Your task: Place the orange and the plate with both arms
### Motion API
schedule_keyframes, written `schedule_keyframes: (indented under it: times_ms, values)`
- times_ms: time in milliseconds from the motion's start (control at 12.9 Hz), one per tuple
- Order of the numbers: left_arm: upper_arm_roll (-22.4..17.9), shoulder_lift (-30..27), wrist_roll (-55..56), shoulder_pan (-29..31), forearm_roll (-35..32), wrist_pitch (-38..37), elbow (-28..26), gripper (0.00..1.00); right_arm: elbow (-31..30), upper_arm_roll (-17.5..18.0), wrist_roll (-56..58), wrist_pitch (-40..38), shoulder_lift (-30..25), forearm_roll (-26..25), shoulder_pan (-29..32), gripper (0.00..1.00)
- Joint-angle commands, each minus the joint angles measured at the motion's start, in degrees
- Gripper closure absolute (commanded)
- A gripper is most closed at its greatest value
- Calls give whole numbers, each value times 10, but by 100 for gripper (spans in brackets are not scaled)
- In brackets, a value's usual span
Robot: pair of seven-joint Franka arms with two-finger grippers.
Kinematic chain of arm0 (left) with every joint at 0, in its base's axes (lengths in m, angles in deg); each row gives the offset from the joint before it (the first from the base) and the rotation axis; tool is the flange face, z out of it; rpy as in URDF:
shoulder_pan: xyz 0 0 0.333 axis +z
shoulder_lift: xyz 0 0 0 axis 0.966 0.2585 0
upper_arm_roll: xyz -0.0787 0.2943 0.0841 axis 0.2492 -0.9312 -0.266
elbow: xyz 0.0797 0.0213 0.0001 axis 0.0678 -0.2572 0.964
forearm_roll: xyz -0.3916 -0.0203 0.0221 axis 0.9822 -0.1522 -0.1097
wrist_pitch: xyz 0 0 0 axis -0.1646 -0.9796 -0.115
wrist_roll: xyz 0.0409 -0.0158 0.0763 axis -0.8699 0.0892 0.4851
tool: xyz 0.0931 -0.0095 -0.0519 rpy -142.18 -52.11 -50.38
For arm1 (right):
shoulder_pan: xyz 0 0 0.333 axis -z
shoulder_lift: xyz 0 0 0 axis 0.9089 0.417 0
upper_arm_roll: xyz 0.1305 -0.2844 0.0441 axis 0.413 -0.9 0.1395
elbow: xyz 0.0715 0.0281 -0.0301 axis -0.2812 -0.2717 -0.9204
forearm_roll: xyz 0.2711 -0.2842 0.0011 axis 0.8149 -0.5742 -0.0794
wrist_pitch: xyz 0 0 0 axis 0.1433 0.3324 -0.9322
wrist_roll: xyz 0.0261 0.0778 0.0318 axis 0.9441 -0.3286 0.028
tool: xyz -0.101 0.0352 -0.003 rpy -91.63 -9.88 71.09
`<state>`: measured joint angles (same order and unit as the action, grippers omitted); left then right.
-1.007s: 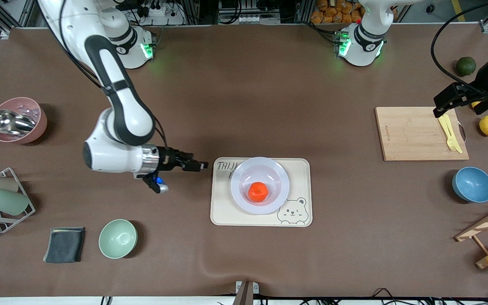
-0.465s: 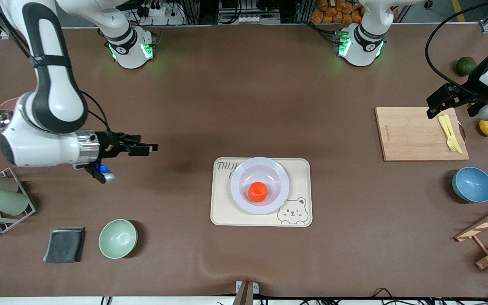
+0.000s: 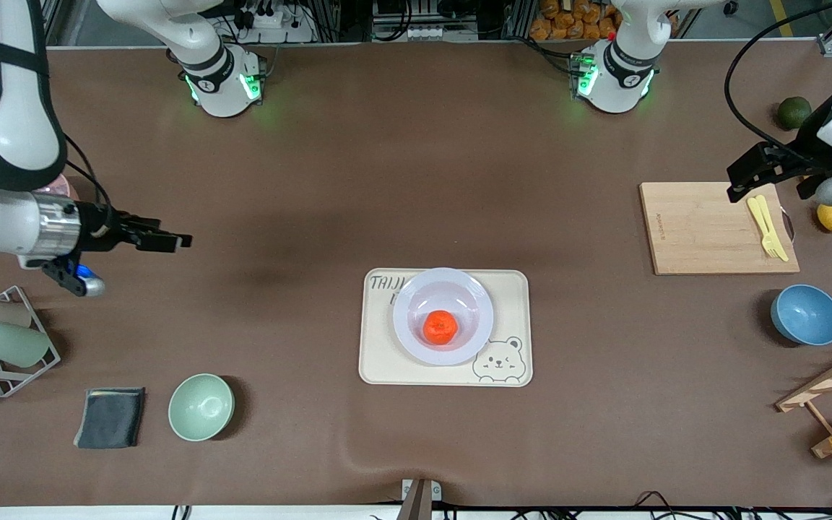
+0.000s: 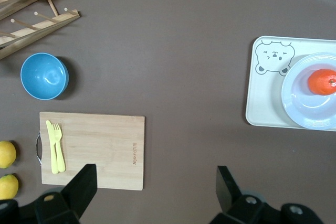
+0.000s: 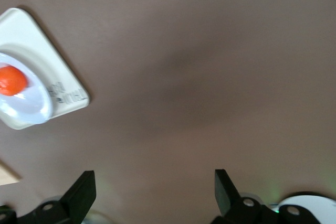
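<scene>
Right arm is raised at its own end of the table, forearm held about level. Right gripper is carried above bare table, fingers spread wide apart and nothing held between them; the same wide gap is seen in the right wrist view.

Left arm is raised at its own end of the table. Left gripper is held in the air, pointed downward, fingers spread wide, nothing gripped; both fingertips are seen well apart in the left wrist view.
</scene>
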<state>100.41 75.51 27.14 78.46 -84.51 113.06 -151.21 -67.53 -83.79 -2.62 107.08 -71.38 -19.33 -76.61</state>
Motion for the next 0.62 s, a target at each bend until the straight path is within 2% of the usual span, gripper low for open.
schedule_keyframes:
  times_ms: [0,155,310,542]
  values:
    - [2,-3,-6,2,-7,2,0,0,-9,87,32,-28,-41,-59,87,0]
    - [1,-2,-7,5,-6,1,-5,0,-10,113,36,-51,-73,-90,113,0]
    - [1,-1,-3,4,-7,3,-2,0,-11,154,36,-52,-110,-122,152,0]
    - [-4,-6,-12,10,-6,2,1,0,-3,165,37,-52,-141,-147,157,0]
